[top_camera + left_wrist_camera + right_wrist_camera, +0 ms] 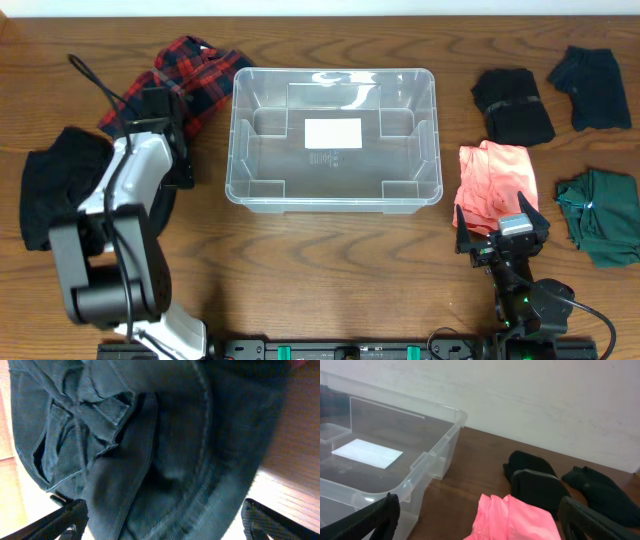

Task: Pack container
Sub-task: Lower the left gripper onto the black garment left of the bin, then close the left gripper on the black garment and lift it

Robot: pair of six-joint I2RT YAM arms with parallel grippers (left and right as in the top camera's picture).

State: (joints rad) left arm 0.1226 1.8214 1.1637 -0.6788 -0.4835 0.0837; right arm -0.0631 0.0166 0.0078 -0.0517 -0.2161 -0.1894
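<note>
The clear plastic container [333, 190] stands empty in the middle of the table, with a white label on its base; its near corner shows in the right wrist view [427, 455]. My left gripper [176, 160] is open just left of the container, and its fingers [165, 512] straddle a dark blue-grey denim garment [165, 435] close below. That garment is mostly hidden under the arm in the overhead view. My right gripper [503, 238] is open and empty at the near edge of a pink garment [495, 180], which lies between its fingers [480, 510] in the right wrist view [520, 522].
A red plaid shirt [195, 70] and a black garment [45, 195] lie at the left. At the right lie a black folded garment [512, 105], a dark navy one [590, 88] and a green one [600, 215]. A white wall [545, 400] stands behind the table.
</note>
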